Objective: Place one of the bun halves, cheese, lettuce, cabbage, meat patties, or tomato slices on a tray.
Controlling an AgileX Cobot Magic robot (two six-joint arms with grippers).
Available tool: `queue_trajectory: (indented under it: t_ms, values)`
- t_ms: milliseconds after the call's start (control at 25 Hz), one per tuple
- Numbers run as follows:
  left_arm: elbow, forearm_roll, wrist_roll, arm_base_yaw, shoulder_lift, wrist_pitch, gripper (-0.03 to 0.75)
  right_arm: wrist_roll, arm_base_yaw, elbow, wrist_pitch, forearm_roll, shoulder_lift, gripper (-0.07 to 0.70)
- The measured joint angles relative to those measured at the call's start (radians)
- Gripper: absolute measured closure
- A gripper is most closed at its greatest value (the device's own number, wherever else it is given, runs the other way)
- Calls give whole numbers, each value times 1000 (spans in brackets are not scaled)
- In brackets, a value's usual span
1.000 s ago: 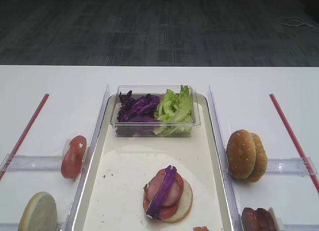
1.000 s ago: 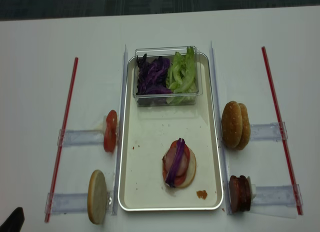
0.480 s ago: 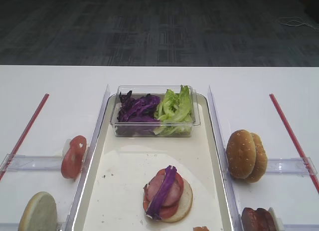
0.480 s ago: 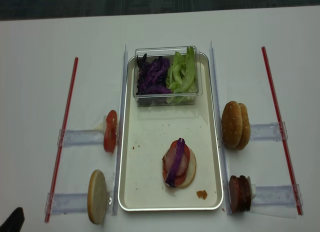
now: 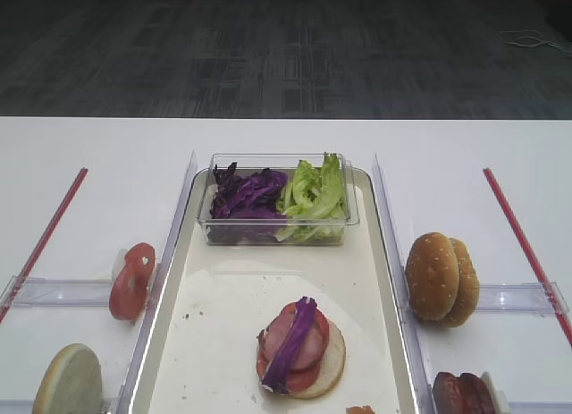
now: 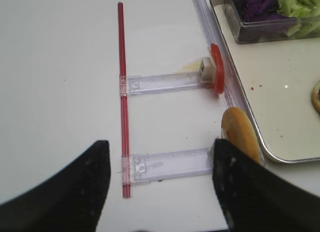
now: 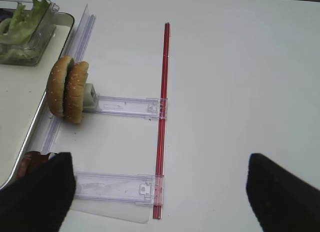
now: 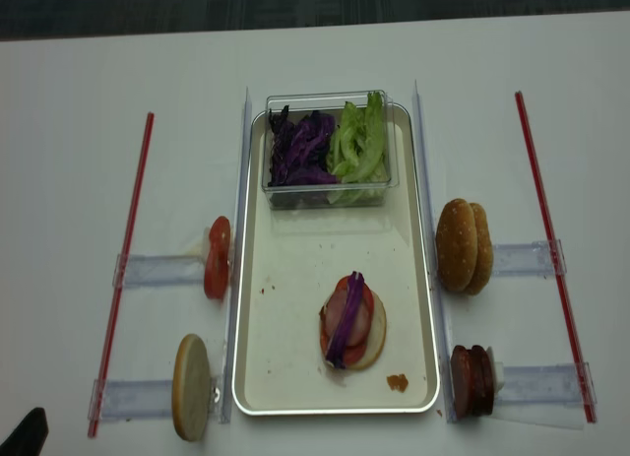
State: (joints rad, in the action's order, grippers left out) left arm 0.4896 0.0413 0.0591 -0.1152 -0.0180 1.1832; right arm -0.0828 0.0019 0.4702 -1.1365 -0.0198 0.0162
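The metal tray holds a stack of bun half, tomato, meat and a purple cabbage strip. At its far end a clear box holds cabbage and lettuce. Left of the tray stand a tomato slice and a bun half. To the right are seeded bun halves and meat patties. Cheese is out of view. My left gripper hangs open over a clear holder beside the bun half. My right gripper is open and empty, right of the patties.
Red strips run along both sides, and clear plastic holders reach from them toward the tray. Clear rails line the tray's long edges. A small sauce spot lies near the tray's front corner.
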Motion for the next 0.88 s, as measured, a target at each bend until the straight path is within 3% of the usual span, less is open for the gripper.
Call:
queue_trajectory:
  t_ms: [880]
  values:
    - [0, 0, -2, 0, 0, 0, 293, 0, -2, 0, 0, 0, 0, -61]
